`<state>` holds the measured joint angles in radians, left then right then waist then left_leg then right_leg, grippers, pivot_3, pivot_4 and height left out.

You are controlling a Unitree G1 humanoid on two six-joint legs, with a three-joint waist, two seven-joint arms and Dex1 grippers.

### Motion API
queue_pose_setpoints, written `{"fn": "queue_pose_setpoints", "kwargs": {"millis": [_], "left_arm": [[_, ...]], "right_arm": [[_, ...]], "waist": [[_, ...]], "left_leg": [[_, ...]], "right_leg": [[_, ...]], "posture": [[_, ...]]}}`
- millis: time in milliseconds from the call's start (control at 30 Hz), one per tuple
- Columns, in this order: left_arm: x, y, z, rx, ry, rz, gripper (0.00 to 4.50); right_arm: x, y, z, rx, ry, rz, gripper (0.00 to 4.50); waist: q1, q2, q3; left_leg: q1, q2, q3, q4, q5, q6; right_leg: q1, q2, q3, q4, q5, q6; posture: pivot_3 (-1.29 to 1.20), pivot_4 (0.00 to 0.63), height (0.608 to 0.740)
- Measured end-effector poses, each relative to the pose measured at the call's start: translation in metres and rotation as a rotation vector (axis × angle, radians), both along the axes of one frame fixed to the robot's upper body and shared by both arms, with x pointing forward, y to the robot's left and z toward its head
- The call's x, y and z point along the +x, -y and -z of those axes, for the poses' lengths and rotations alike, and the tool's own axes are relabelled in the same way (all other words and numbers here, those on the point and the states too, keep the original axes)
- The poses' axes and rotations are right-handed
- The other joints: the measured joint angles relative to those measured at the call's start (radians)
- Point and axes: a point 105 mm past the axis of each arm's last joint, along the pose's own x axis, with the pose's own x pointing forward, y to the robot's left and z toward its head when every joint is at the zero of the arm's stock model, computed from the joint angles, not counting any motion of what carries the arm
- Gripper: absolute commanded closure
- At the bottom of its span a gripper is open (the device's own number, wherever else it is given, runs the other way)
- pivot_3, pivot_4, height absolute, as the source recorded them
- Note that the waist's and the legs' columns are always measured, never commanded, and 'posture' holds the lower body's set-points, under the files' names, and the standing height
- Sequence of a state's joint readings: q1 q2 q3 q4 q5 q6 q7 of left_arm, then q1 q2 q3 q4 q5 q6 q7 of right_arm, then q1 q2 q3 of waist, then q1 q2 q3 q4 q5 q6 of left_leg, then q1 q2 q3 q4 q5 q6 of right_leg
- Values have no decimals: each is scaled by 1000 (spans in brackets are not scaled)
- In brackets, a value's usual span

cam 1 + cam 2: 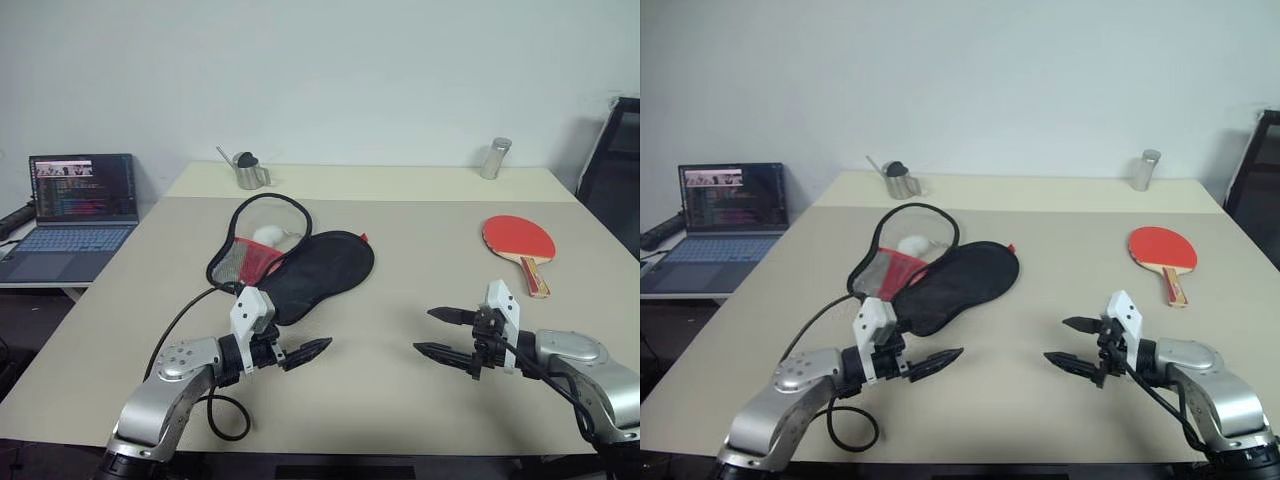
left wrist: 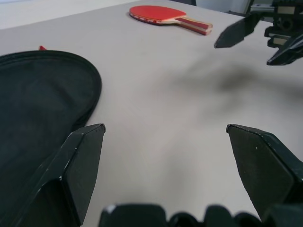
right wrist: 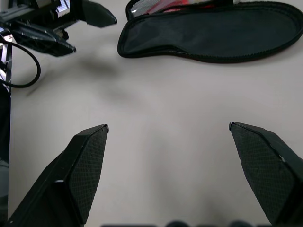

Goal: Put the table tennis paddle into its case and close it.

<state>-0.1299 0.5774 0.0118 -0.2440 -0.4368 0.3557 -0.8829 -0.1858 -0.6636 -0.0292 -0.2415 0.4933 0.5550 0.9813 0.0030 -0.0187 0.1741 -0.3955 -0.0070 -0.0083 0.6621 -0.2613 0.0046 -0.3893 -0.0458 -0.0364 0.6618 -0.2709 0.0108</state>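
Red paddle (image 1: pixel 517 239): untouched, right of open case (image 1: pixel 310 272)
Grippers: L (image 1: pixel 296 352) & R (image 1: pixel 444 333) wide, empty
Next: R reaches for the paddle — step one

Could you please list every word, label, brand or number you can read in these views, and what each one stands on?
None can be read.
Laptop screen: rows of coloured text, too small to read.
Case: a white patch shows near its mesh flap, too blurred to tell as a logo or letters.
Table tennis paddle: no marking readable on its red face or handle.
Metal cup and metal shaker: no readable label.
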Motion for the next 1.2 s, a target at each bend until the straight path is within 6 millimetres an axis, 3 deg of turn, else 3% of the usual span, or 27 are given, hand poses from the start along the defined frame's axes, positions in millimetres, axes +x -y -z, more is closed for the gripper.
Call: {"fn": "queue_pose_setpoints", "kwargs": {"millis": [233, 400, 600, 800, 1000, 1200], "left_arm": [[-7, -39, 0, 28, 1, -86, 0], [-2, -54, 2, 23, -16, -136, 0], [7, -59, -2, 11, -12, -150, 0], [23, -77, -16, 21, 11, -190, 0], [30, -73, -12, -44, -57, -232, 0], [33, -73, -7, -65, -150, -259, 0]], "right_arm": [[-1, -37, -9, 42, 45, -113, 18], [5, -39, -28, 55, 108, -117, 18], [7, -46, -35, 94, 112, -119, 18], [8, -51, -31, 99, 102, -108, 18], [6, -50, -35, 86, 117, -116, 18], [-7, -40, -62, 50, 153, -172, 18]], "waist": [[-2, 0, 1], [12, -1, 1], [13, -2, 2], [13, -2, 2], [13, -2, 2], [13, -2, 3]], "left_leg": [[0, 0, 0, 0, 0, 0], [-1, 0, -2, 1, 0, 0], [-1, 0, -2, 0, 0, 0], [-2, 0, -2, 0, 0, 0], [-2, 0, -2, 0, 0, 0], [-2, 0, -3, 0, 0, 0]], "right_leg": [[0, 0, 0, 0, 0, 0], [0, -1, -2, -1, 0, 0], [0, -1, -2, -1, 0, 0], [-1, -1, -2, -1, 0, 0], [-1, -1, -2, 0, 0, 0], [-1, -1, -2, -1, 0, 0]], "posture": [[0, 150, 740], [0, 150, 740], [0, 150, 740], [0, 150, 740], [0, 150, 740], [0, 150, 740]]}}
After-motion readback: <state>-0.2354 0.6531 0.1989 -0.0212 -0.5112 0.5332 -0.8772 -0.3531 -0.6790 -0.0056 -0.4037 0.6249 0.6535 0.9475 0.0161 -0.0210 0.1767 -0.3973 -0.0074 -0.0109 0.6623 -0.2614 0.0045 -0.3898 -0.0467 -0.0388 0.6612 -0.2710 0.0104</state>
